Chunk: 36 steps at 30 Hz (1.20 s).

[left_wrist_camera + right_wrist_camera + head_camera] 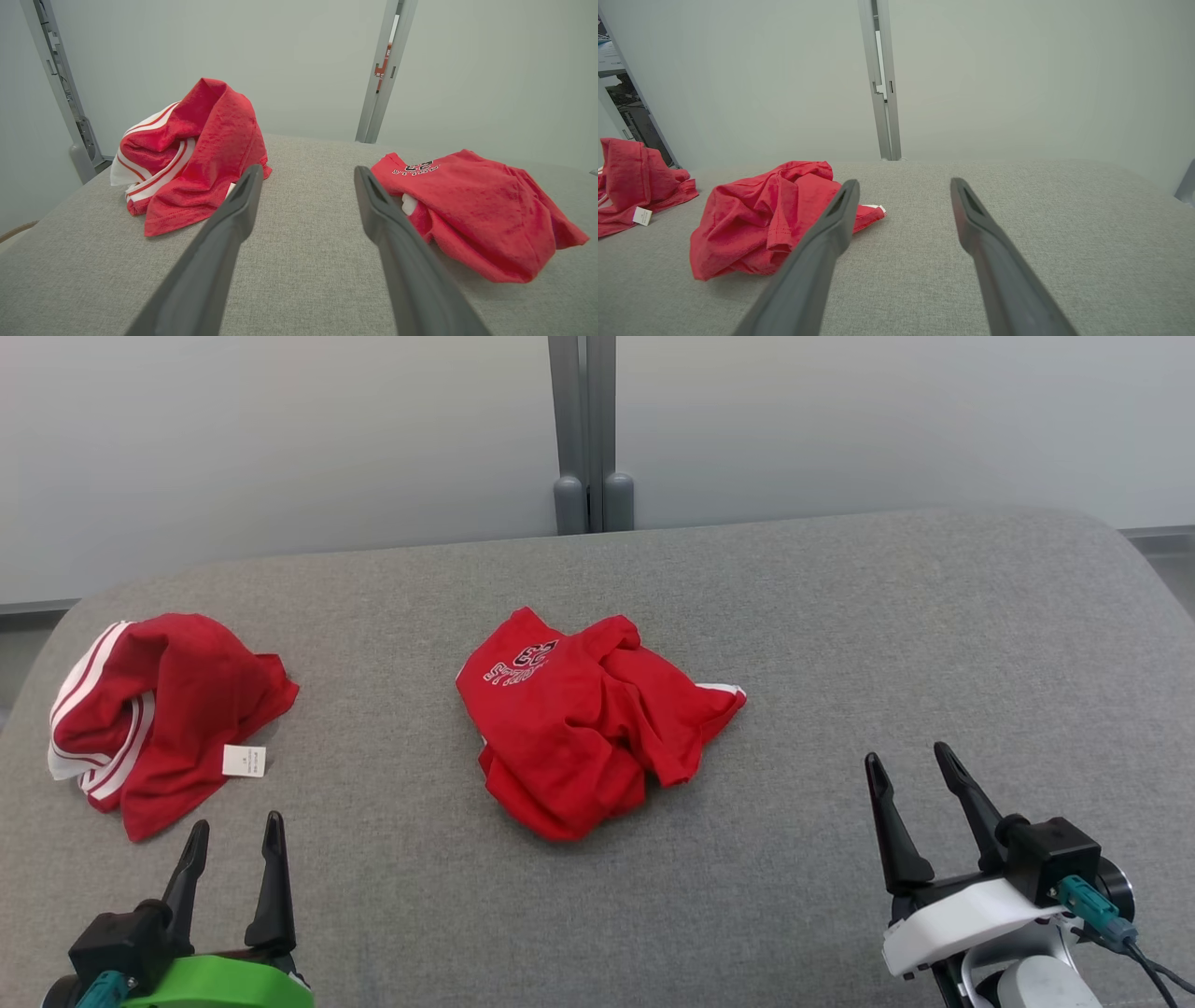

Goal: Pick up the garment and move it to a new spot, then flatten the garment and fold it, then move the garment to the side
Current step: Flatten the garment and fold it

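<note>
The garment (588, 728) lies crumpled in a heap at the middle of the grey fabric surface, bright red, with white-outlined lettering and a dark number showing upside down on its far left fold. It lies right of the fingers in the left wrist view (481, 214) and left of them in the right wrist view (752, 224). My left gripper (236, 821) hovers open at the lower left, well apart from the garment, its fingers (233, 219) empty. At the lower right, my right gripper (907, 754) is open too, holding nothing, with its fingers (971, 219) to the right of the heap.
A second red garment (168, 709) with white stripes and a white tag is bunched at the left, just beyond my left gripper (196, 158). The grey surface (887, 644) has rounded far corners. A pale wall with a grey post (583, 429) stands behind it.
</note>
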### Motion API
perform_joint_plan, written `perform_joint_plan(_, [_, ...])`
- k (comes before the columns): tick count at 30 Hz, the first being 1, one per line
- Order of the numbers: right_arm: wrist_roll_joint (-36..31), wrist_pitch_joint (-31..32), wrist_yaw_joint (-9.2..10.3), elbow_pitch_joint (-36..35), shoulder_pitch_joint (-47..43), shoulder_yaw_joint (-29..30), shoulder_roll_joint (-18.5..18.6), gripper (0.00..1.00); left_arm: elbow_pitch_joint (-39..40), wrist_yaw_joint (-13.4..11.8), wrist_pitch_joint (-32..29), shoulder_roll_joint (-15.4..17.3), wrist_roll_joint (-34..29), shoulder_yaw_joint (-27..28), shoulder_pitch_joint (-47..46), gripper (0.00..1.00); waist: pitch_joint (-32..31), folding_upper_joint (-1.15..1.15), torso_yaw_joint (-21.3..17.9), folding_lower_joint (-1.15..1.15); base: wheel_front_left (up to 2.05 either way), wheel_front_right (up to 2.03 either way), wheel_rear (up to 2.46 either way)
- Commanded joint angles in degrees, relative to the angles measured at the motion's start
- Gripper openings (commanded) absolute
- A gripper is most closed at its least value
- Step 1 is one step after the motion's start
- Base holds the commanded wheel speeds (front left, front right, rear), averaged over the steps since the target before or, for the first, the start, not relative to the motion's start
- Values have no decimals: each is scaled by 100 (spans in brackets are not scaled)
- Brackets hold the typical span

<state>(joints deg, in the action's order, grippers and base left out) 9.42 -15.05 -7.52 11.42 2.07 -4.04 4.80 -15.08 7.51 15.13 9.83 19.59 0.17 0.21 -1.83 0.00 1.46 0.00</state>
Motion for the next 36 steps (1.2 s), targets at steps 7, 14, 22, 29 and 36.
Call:
perform_joint_plan(7, [-4,-19,6,70,-45,25,13,100,-5,-5,2,31,-44,-43,-90,100,-2,0,24,0,0,0,0])
perform_joint_plan(14, [-22,-18,6,256,203,-91,97,100,-16,-5,2,-12,-49,-171,-169,100,24,0,230,0,0,0,0])
perform_joint_plan(22, [0,-19,6,726,984,-570,256,100,-58,-5,2,-69,12,-354,-262,100,138,0,606,0,0,0,0])
perform_joint_plan(29, [83,-19,6,1552,1975,-1355,296,100,-75,-5,2,-137,33,-496,-430,100,431,0,1024,0,0,0,0])
perform_joint_plan(36, [219,-18,6,2768,3093,-2116,332,100,-90,-5,2,-293,86,-686,-704,100,843,0,1475,0,0,0,0])
